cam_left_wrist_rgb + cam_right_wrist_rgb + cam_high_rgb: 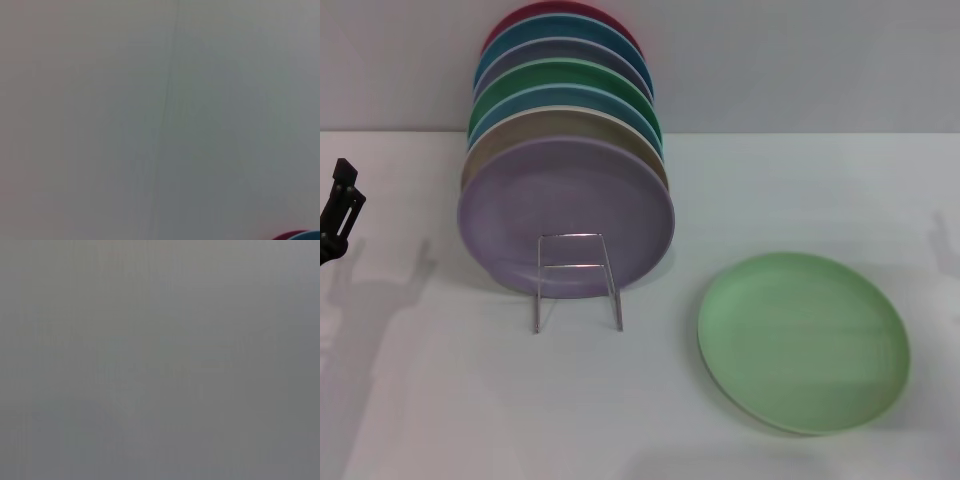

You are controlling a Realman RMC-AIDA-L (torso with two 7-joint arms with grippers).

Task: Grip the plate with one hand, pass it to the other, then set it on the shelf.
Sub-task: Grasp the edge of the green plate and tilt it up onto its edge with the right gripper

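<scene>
The light-green plate (804, 340) lies flat on the white table at the front right. The shelf (576, 280), a thin silver wire rack, stands left of it in the middle, with several plates upright in it. The lilac plate (566, 216) is the front one. My left gripper (340, 205) shows at the far left edge of the head view, well away from the plate. My right gripper is out of view. The right wrist view shows only blank grey surface.
Behind the lilac plate stand a beige plate (560, 130), blue and darker green plates (560, 78) and a red one (560, 14). The white table (800, 190) runs back to a grey wall. The red plate's edge shows in the left wrist view (292, 235).
</scene>
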